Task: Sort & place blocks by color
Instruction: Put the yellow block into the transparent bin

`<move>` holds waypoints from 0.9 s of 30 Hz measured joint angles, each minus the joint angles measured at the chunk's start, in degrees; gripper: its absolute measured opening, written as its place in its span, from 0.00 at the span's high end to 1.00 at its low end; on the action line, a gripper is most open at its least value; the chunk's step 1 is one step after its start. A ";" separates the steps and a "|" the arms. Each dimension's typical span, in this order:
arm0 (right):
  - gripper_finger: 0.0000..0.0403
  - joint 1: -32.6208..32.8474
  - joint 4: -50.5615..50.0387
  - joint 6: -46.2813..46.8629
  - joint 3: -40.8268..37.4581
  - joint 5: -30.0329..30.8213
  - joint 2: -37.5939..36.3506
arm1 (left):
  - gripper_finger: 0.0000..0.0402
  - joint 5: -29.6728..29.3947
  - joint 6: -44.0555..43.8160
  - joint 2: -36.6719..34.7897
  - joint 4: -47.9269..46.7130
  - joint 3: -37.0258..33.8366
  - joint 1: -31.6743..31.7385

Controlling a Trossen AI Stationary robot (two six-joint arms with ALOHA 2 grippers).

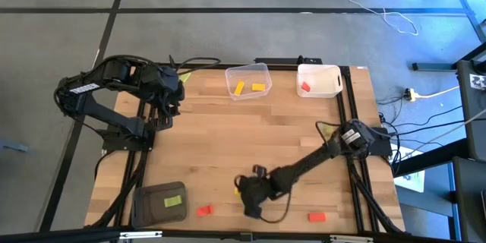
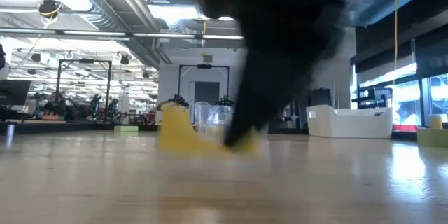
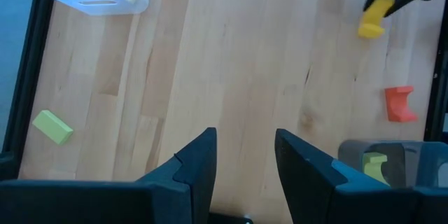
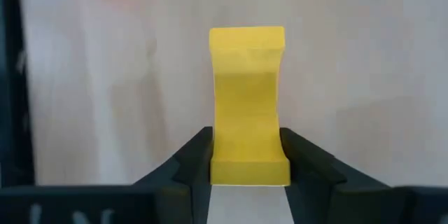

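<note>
My right gripper (image 1: 244, 194) reaches to the table's near middle and is shut on a yellow block (image 4: 247, 98), which also shows in the low view (image 2: 180, 133) close to the tabletop. My left gripper (image 3: 245, 147) stands open with nothing between its fingers, high at the far left (image 1: 171, 97). Two yellow-orange blocks lie in the clear bin (image 1: 248, 81), and a red one lies in the white bin (image 1: 319, 80). A light green block (image 1: 173, 200) lies in the dark grey container (image 1: 158, 205). Red blocks (image 1: 203, 210) (image 1: 317, 216) lie flat near the front edge. Another green block (image 3: 52, 126) lies by the left arm. My right gripper pinches the yellow block between its two fingers (image 4: 197, 155), by the two long sides at the end nearer the wrist (image 4: 245, 159). The fingers slant down toward the table, and the block sticks out level across them. Whether it touches the table I cannot tell.
The clear and white bins stand side by side at the far edge; the dark grey container sits at the near left corner. Bare wood lies between the two arms across the table's middle. Black frame rails run along the left and right sides.
</note>
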 joint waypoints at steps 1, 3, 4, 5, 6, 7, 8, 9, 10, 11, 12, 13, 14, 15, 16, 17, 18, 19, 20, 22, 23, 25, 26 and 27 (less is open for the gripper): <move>0.67 -1.07 -2.13 0.21 1.62 0.36 -0.06 | 0.66 -0.05 0.00 0.00 0.00 0.00 -0.01; 0.67 -3.19 -7.69 0.24 4.93 0.32 -0.12 | 0.66 -0.30 0.02 0.01 0.00 0.00 -0.01; 0.67 -4.31 -10.20 0.27 6.61 0.26 -0.12 | 0.66 -0.32 0.02 0.01 -0.02 0.00 -0.01; 0.67 -5.43 -12.31 0.29 8.40 0.44 -0.12 | 0.66 -0.32 0.02 0.01 -0.02 0.00 0.01; 0.67 -6.59 -14.41 0.29 10.26 0.61 -0.12 | 0.66 -0.32 0.17 0.01 -0.09 0.00 -0.01; 0.67 -7.87 -16.64 0.25 12.13 0.76 -0.14 | 0.66 -0.32 0.70 0.01 -0.29 0.00 -0.01; 0.67 -9.14 -19.14 0.17 14.16 0.90 -0.14 | 0.66 -0.32 1.39 0.01 -0.55 0.00 -0.01; 0.67 -10.43 -21.44 0.16 16.06 1.01 -0.14 | 0.66 -0.34 1.85 0.01 -0.80 0.00 -0.01; 0.67 -11.85 -23.23 0.14 17.89 1.05 -0.14 | 0.66 -0.34 2.31 0.01 -1.04 0.00 -0.01; 0.67 -13.21 -24.66 0.12 19.62 1.06 -0.18 | 0.66 -0.34 2.56 0.01 -1.31 0.00 -0.01; 0.67 -14.62 -26.45 0.04 21.30 1.09 -0.23 | 0.66 -0.34 2.58 0.01 -1.42 0.00 -0.01; 0.67 -16.16 -28.56 -0.17 23.03 1.35 -0.23 | 0.66 -0.34 2.58 0.00 -1.42 0.00 -0.01; 0.67 -17.57 -30.59 -0.54 24.68 2.05 -0.23 | 0.66 -0.34 2.60 0.01 -1.42 0.00 -0.01; 0.67 -19.13 -32.30 -1.32 26.19 2.81 -0.25 | 0.66 -0.34 2.60 0.01 -1.42 0.00 -0.01; 0.67 -20.77 -33.82 -1.72 27.48 3.40 -0.27 | 0.66 -0.34 2.60 -0.01 -1.42 0.00 -0.01; 0.67 -22.41 -35.44 -2.62 28.62 3.80 -0.33 | 0.66 -0.34 2.60 0.01 -1.42 0.00 -0.01; 0.67 -24.03 -37.15 -3.66 29.70 3.91 -0.34 | 0.66 -0.34 2.62 0.01 -1.42 0.00 -0.01; 0.67 -25.74 -38.48 -5.44 30.59 3.91 -0.34 | 0.66 -0.34 2.61 -0.01 -1.42 0.00 -0.01; 0.67 -27.44 -39.32 -7.39 31.28 3.95 -0.34 | 0.66 -0.35 2.60 -0.01 -1.42 0.00 -0.01; 0.67 -30.92 -39.94 -12.17 31.81 4.43 -0.39 | 0.66 -0.78 2.56 0.01 -1.42 0.00 0.01; 0.67 -32.78 -39.99 -14.69 31.81 4.38 -0.40 | 0.66 -1.35 2.41 0.01 -1.40 0.00 0.01; 0.67 -36.45 -39.99 -19.31 31.70 3.49 -0.40 | 0.66 -3.12 1.11 0.00 -1.40 0.00 0.00; 0.67 -38.35 -39.88 -21.65 31.49 2.78 -0.40 | 0.66 -3.81 0.51 0.01 -1.40 0.00 0.01; 0.67 -40.26 -39.57 -23.93 31.16 2.36 -0.40 | 0.66 -4.41 -0.08 0.01 -1.40 0.00 0.01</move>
